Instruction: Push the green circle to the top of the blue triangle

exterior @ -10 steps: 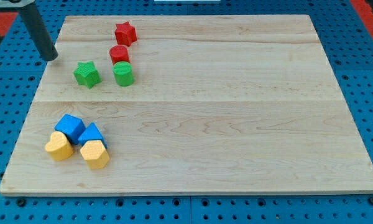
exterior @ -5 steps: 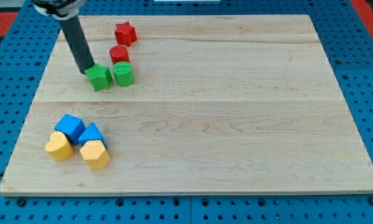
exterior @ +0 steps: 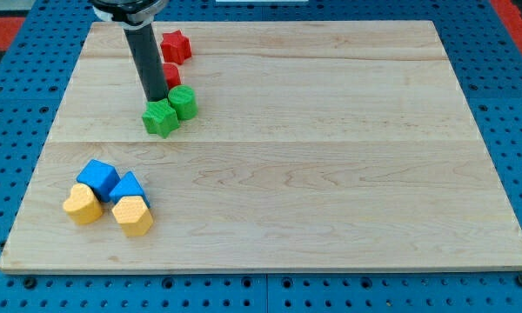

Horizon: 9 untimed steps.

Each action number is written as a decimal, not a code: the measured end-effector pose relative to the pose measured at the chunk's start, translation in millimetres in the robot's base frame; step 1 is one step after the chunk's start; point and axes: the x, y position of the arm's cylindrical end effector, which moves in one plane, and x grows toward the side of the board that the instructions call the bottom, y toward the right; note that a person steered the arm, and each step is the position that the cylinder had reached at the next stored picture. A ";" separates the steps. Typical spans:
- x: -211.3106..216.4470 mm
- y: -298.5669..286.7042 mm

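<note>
The green circle [exterior: 184,102] sits on the wooden board [exterior: 331,156] at the upper left, touching the green star [exterior: 161,118] below and to its left. My tip [exterior: 156,99] stands just above the green star and left of the green circle, touching or nearly touching both. The rod partly hides the red circle [exterior: 170,75]. The blue triangle [exterior: 129,187] lies at the lower left, well below the green blocks, wedged between the blue cube [exterior: 97,176] and the yellow blocks.
A red star [exterior: 175,45] lies near the board's top edge. Two yellow blocks [exterior: 83,205] [exterior: 133,216] lie under the blue pair near the lower left corner. Blue pegboard surrounds the board.
My tip has swept from the board's left edge to the right. It pushed the green star right and down against the green circle, which shifted slightly right.
</note>
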 end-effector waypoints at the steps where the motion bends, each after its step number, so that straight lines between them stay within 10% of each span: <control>1: -6.1 25.6; 5: 12.1 112.4; 9: 90.2 70.8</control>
